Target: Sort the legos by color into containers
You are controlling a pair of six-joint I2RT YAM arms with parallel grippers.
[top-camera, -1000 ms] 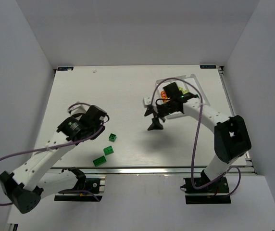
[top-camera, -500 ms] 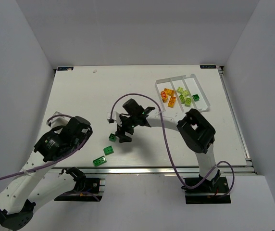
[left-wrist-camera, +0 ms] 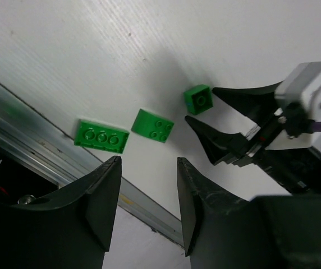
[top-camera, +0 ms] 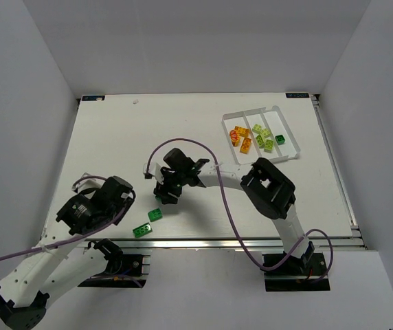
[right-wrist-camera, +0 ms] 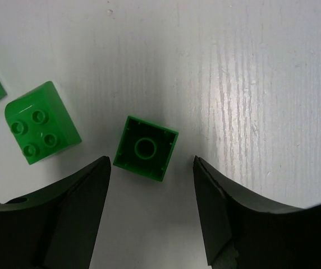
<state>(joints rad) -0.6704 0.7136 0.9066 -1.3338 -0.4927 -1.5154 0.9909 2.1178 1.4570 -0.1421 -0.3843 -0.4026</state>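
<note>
Three dark green legos lie near the table's front edge. A small square one lies upside down, hollow side up. Beside it are a studded one and a flat long one. My right gripper is open, just above the square brick, with a finger on each side of it; in the top view it is over that brick. My left gripper is open and empty, held above the table's front edge left of the bricks. The white tray at the back right holds orange legos, yellow-green legos and one dark green lego.
The metal rail along the table's front edge runs just below the flat green brick. The right arm's purple cable loops over the table's middle. White walls close in the table on the left, back and right.
My right gripper has swung from the tray down-left across the table to the small green brick. My left arm has pulled back toward the front edge.
</note>
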